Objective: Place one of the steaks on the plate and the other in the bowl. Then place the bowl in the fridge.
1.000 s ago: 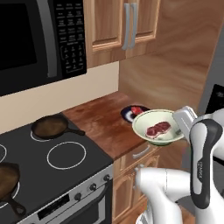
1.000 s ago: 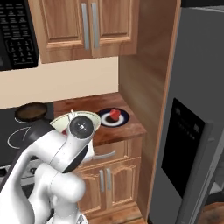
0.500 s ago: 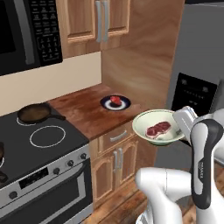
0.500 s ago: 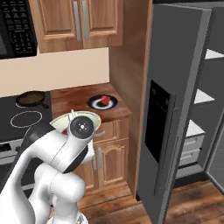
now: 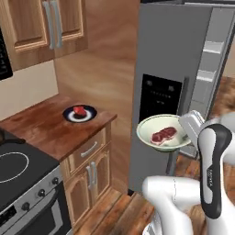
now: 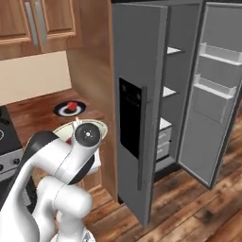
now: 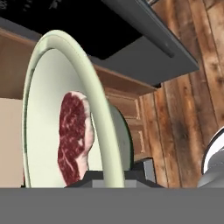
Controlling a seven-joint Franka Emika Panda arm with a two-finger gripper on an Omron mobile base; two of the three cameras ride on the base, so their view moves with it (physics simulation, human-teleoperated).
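Observation:
My gripper (image 5: pixel 183 132) is shut on the right rim of the pale bowl (image 5: pixel 149 128), carrying it level in the air in front of the fridge (image 5: pixel 174 55). One steak (image 5: pixel 164 135) lies in that bowl. In the hand view the bowl (image 7: pixel 48 87) stands edge-on with the steak (image 7: pixel 72 135) against its floor, and the gripper (image 7: pixel 113 175) pinches the rim. A small red item (image 5: pixel 79 110) rests on the dark plate (image 5: pixel 91 113) on the wooden counter. The fridge (image 6: pixel 137 56) has its right door (image 6: pixel 212 94) swung wide open, showing white shelves (image 6: pixel 172 90).
The wooden counter (image 5: pixel 46 133) with drawers and cabinet doors is at the left, next to the stove (image 5: pixel 13 170). Upper cabinets (image 5: pixel 50 27) hang above. The fridge's dispenser door (image 6: pixel 132 118) stands between the arm and the shelves. Wooden floor (image 6: pixel 189 208) lies before the fridge.
The base has driven right, so the whole scene slid left: stove and skillets mostly left the views and the open fridge came in. The bowl stays in the shut gripper.

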